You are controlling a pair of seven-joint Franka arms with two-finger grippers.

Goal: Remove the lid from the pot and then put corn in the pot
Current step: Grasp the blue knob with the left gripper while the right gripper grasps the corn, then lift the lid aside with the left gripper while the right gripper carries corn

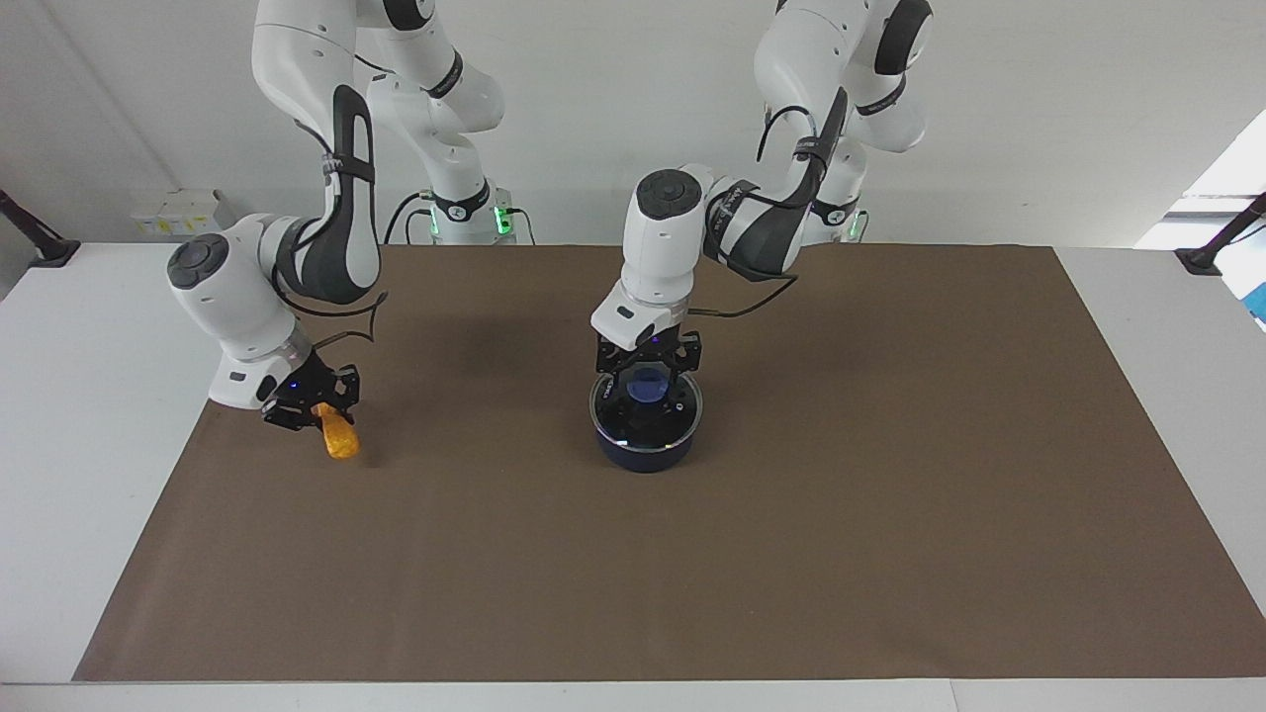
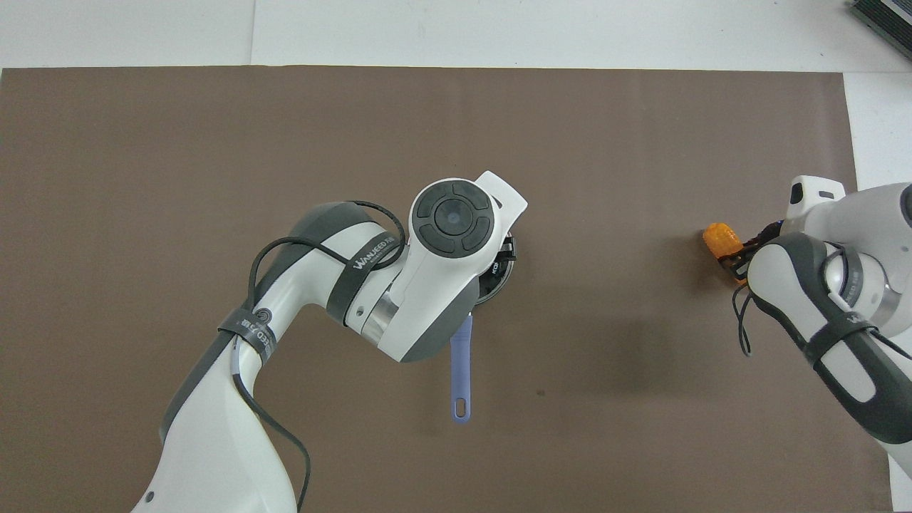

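Left gripper (image 1: 648, 379) is down on the lid (image 1: 680, 407), jaws still open around its blue knob (image 1: 648, 387); the lid sits on the pot (image 1: 645, 454) mid-table. Right gripper (image 1: 315, 407), at the right arm's end, jaws clamped on the corn (image 1: 340, 437), tilted, just off the brown mat (image 1: 791, 554).

This looks like a robotics lab, not a kitchen. Two white robot arms (image 1: 297, 198) with loose black cables stand at one long edge of a plain white table (image 1: 99, 396), their bases lit by small green lamps (image 1: 501, 211). A brown mat (image 1: 791, 544) covers most of the tabletop. The wall (image 1: 1039, 99) is bare and white. Black clamp stands (image 1: 1217, 242) sit at the table's two corners near the arms, and a small white box (image 1: 178, 211) rests by the wall.
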